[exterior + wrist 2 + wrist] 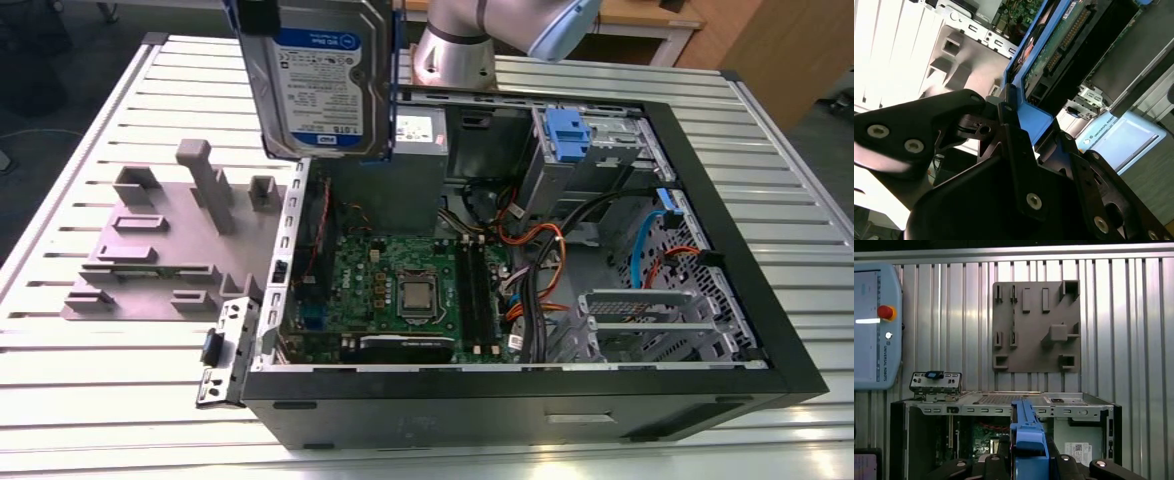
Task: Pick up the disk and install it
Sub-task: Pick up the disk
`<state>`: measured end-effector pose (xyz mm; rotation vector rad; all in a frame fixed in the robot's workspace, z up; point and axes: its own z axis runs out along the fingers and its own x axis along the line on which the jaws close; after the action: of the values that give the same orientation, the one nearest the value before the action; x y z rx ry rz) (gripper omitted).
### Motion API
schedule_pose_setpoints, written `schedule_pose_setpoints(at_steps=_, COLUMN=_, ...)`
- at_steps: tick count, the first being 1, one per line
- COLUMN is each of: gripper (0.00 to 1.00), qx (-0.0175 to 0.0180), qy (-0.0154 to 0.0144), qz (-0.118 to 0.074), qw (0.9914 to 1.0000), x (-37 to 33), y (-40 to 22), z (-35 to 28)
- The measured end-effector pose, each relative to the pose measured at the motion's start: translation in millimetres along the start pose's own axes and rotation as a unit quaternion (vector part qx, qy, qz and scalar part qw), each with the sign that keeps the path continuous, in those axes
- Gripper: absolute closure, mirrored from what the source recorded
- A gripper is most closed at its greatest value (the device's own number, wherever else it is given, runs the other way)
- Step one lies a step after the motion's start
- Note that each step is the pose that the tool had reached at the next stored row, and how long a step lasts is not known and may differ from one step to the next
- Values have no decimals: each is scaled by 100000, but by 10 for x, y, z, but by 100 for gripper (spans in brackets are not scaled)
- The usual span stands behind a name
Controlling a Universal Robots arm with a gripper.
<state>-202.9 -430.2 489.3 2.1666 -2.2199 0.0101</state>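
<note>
**Disk.** The flat rectangular silver hard disk with white-and-blue label and blue plastic carrier frame [320, 80] hangs on edge in the air, clear of the desk. In the exterior view its label faces the camera, and it is seen over the far corner of the computer case on the exterior view's left. In the second wrist view its green circuit-board underside [1054, 47] is turned to the camera. In the first wrist view the blue frame [1027, 437] appears edge-on.

**Gripper.** The black gripper [1036, 117] is clenched on the disk: in both wrist views the black fingers [1010, 132] press the blue frame from either side [1029, 460]. The silver-and-blue robot arm [467, 40] rises behind the case.

**Case.** The open black computer tower case [747, 300] lies on its side across the middle of the desk. Inside it are a green motherboard [400, 280], a grey metal box with a small white label [416, 130] and a bare blue plastic tab [567, 135] in the drive bay.

**Surroundings.** A grey moulded plastic fixture plate [160, 250] lies just beside the case, toward the desk edge on the exterior view's left. The desk [80, 400] is of ribbed aluminium slats. A grey-blue control tablet with a red button [874, 325] rests on it.
</note>
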Motion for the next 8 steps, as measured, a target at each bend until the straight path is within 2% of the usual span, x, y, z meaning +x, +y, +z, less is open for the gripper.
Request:
schedule_pose_setpoints(at_steps=4, gripper=64, qx=-1, qy=2, qz=2, qw=100000, x=20, y=-27, z=2)
schedule_pose_setpoints(at_steps=8, gripper=64, qx=-43, qy=5, qz=0, qw=100000, x=28, y=-161, z=2)
